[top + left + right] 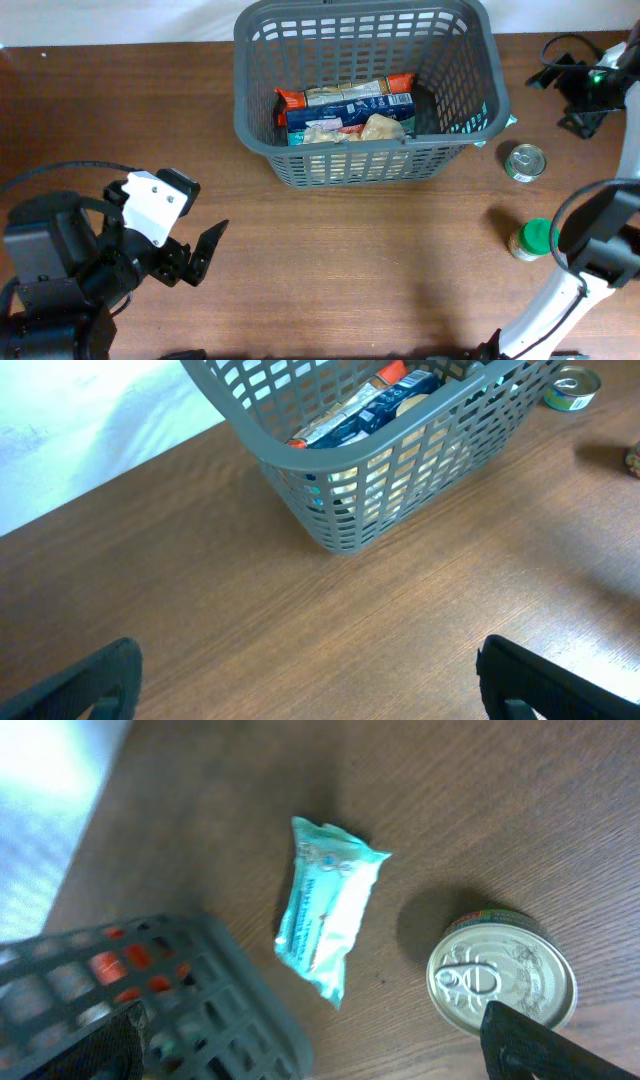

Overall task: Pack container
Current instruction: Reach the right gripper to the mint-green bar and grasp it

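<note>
Left gripper point(305, 690) hovers high over the wood-grain table point(330, 260), jaws spread fully, nothing between them; we judge it parked clear of the work. Centre-back stands the container point(350, 165), grey slotted plastic with a thick rim, glossy flat packets point(345, 108) lying inside. Just beside its right wall we note a soft teal pouch point(325, 910) of crinkled film, then a round tin can point(525, 162) with a ring-pull lid, and nearer us a green-capped jar point(530, 240). Right gripper point(320, 1045) hangs above pouch and can, jaws wide, empty; we judge it placed for the next pick.
</note>
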### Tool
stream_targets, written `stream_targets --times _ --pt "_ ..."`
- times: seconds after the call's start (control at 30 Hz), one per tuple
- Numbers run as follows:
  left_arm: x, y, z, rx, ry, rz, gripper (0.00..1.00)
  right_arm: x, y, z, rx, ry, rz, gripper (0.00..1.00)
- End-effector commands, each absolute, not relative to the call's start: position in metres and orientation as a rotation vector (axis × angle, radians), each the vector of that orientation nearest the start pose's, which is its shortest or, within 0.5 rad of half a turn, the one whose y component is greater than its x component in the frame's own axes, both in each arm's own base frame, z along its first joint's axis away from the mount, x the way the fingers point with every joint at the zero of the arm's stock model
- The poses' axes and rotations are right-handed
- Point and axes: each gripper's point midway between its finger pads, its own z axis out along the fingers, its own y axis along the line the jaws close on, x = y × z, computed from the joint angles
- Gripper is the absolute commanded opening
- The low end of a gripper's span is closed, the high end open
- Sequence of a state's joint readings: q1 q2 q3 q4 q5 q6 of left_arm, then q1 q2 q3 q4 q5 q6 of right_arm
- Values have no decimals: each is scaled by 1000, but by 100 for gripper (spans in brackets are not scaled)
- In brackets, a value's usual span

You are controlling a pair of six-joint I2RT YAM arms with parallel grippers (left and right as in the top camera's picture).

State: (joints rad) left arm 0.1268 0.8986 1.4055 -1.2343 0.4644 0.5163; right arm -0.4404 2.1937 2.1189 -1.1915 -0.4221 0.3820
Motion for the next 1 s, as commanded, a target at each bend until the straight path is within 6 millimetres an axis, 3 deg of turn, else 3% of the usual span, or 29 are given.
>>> stream_targets --times 0.0,0.17,0.27,0.5,0.97 --pt "217 -51 345 672 2091 -182 99 487 -139 138 1012 2586 615 99" --pt "217 -51 345 672 2091 -182 99 498 -125 114 944 2657 499 99" --pt "217 -51 345 672 2091 -181 99 504 -113 110 887 2683 386 99" --pt "217 -51 345 672 2091 -182 99 508 -107 103 877 2700 281 99" --pt "217 -51 345 672 2091 -182 99 519 -95 61 864 2753 277 99"
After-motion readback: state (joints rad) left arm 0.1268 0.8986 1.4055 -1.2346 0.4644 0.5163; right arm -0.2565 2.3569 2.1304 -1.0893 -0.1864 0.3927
